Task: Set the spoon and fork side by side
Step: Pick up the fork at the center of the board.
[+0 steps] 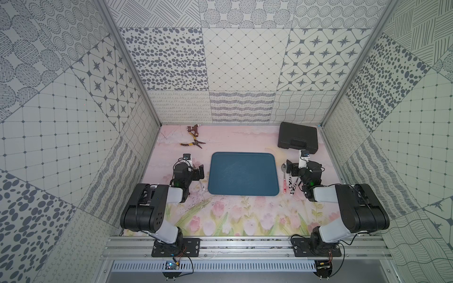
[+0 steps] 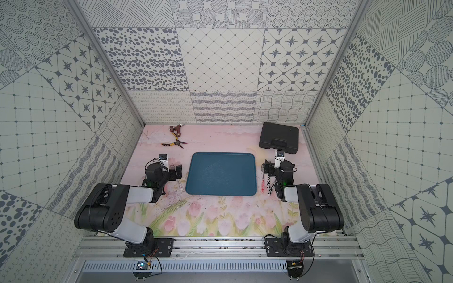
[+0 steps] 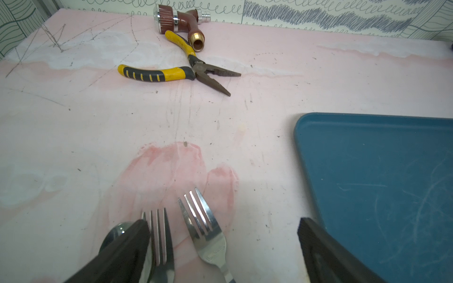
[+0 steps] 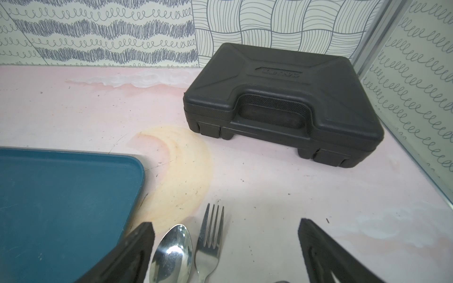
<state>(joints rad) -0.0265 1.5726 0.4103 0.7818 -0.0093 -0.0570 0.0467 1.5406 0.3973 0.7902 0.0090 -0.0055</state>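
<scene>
Found the right pincer [image 4: 225, 225] spread wide and gripping nothing, hung low over a spoon [image 4: 171, 252] and a fork [image 4: 210, 235]. Saw that pair lying on the tabletop [image 1: 232, 215] just beside the right edge of the blue tray [image 4: 73, 196], bowl and tines both pointing toward the back wall, handles running back under the wrist. Judged them close and nearly parallel, with a thin gap at the heads. Could not tell about contact further down the handles. Read the wide stance as room to straddle both heads without touching either. Took this pair as already fitting the task's side-by-side layout.

Found the left pincer [image 3: 223, 224] likewise fully open and empty, low over the tabletop on the tray's opposite side. Counted three pieces beneath it: a straight fork [image 3: 158, 235], a slanted fork [image 3: 203, 227] angled against its neighbour, and an other spoon [image 3: 115, 232] half hidden behind one finger. Saw that spoon pressed close to the straight fork. Could not tell whether overlapping or merely touching. Judged this group the untidy one, likely needing the slanted fork squared up or moved aside.

Saw nothing on the tray. Noted pliers [image 3: 157, 73] and a hose nozzle [image 3: 181, 20] near the back wall and a black case [image 4: 282, 98] in the far right corner, all well apart from the cutlery and out of either arm's way.
</scene>
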